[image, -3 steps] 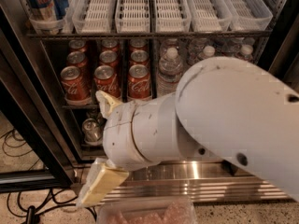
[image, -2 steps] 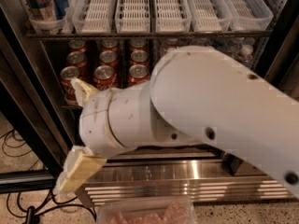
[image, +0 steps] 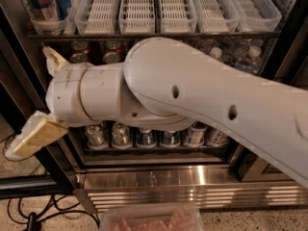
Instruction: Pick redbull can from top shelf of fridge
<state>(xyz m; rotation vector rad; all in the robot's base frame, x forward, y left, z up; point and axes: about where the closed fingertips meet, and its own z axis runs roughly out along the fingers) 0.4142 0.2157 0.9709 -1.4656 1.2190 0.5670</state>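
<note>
Redbull can (image: 40, 2) stands up tall at the far left end of the top shelf (image: 154, 34). It is blue and silver, and a second can like it stands just beside it. Both sit in a clear holder. Long white trays (image: 137, 8) fill the rest of that shelf to the right.

The tool (image: 32, 100) is lower down and on the left, in front of the fridge (image: 291, 52). It is below the can and not touching it. Its two pale fingers (image: 36, 134) are spread wide apart, with nothing between them. The big white arm (image: 192, 95) reaches in from the right and hides most of the middle shelf.

Red cans (image: 113, 52) peek out above the arm, and water bottles (image: 250, 59) show on the right. A row of small cans (image: 144, 136) stands on the low shelf. Below that is the shiny steel base (image: 168, 182). A clear tub (image: 149, 218) sits near the bottom edge, and dark cables (image: 29, 215) lie on the floor at the left.
</note>
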